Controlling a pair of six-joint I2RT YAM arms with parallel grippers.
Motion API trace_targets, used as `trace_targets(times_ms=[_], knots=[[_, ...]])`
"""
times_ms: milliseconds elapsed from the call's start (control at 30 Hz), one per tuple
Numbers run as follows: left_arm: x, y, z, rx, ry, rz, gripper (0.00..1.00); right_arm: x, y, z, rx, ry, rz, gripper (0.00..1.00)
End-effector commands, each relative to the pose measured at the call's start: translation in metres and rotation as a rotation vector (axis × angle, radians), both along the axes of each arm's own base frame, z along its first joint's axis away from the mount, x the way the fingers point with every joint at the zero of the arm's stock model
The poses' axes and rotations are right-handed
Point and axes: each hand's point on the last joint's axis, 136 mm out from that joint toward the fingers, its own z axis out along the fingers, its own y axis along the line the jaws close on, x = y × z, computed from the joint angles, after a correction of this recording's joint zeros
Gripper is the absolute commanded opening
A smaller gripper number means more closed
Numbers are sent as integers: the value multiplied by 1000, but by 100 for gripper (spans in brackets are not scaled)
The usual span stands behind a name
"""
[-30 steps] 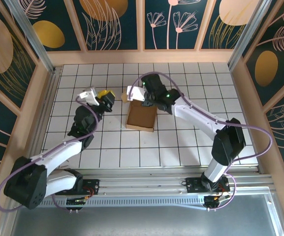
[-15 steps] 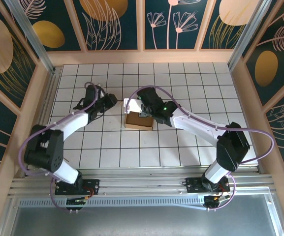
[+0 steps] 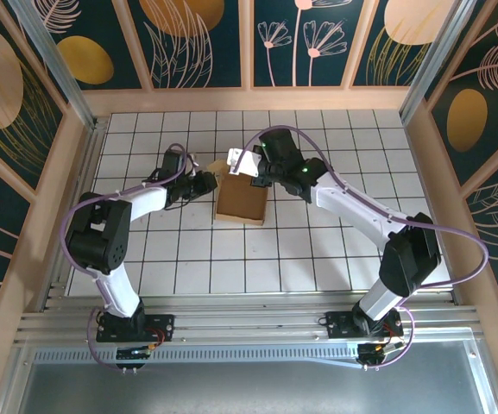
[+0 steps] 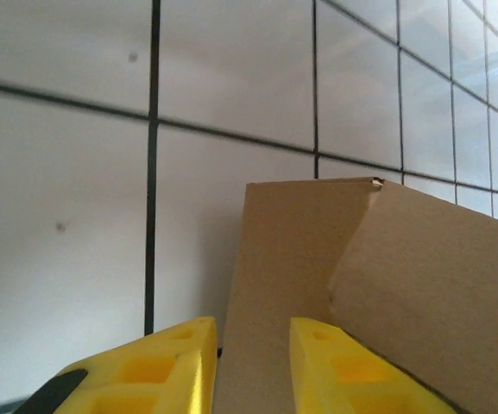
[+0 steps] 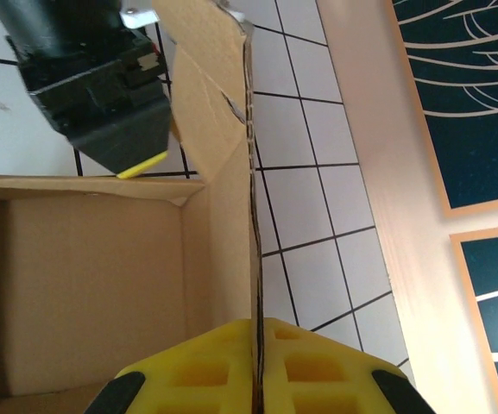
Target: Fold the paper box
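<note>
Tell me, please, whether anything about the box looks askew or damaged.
The box sits slightly skewed to the table grid. By the left gripper, a loose flap leans at a slant rather than lying flush. The wall pinched by the right gripper has a wavy, creased edge.

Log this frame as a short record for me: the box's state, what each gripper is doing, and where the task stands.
object: paper box, brown cardboard, walls raised, top open
surface: white tiled table
right arm: right gripper shut on the edge of an upright wall of the box
left arm: left gripper open, fingers parted at a flap on the box's left side; contact unclear
task status: folding not finished
</note>
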Motion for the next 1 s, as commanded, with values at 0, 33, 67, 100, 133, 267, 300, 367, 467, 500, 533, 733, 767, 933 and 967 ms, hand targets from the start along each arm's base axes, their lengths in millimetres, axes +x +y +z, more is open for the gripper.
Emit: trace_targets(times_ms=[0, 33, 67, 100, 133, 267, 300, 367, 467, 500, 533, 733, 767, 933, 967], knots=[[17, 33, -7, 191, -3, 103, 25, -1, 7, -3, 9, 40, 24, 10], [16, 54, -12, 282, 10, 177, 23, 1, 4, -7, -11, 38, 11, 9], [13, 66, -11, 322, 9, 215, 20, 5, 2, -10, -28, 34, -6, 9], [11, 70, -9, 317, 1, 229, 19, 7, 0, -12, -40, 33, -18, 9], [7, 71, -3, 291, -14, 229, 19, 8, -1, -15, -52, 31, -24, 9], [-7, 67, 22, 216, -80, 218, 16, 9, -3, -23, -81, 21, -27, 9], [-7, 68, 27, 209, -91, 230, 16, 9, -3, -23, -83, 18, -30, 9], [1, 63, 40, 177, -126, 224, 11, 8, -3, -23, -79, 19, -26, 9], [15, 31, 63, 30, -159, 122, 0, 8, -1, -24, -76, 20, -25, 9], [17, 21, 68, -19, -157, 92, 0, 8, -2, -23, -76, 20, -26, 9], [18, 13, 71, -64, -151, 71, 0, 8, -1, -24, -78, 21, -25, 9], [26, 4, 57, -101, -110, 51, 0, 7, -2, -23, -78, 24, -26, 8], [23, -1, 56, -130, -103, 32, 0, 8, -2, -24, -79, 27, -27, 8], [13, -13, 51, -182, -109, -49, 0, 8, -3, -25, -77, 30, -32, 8], [12, -16, 51, -195, -113, -66, 0, 9, -3, -25, -77, 32, -33, 8]])
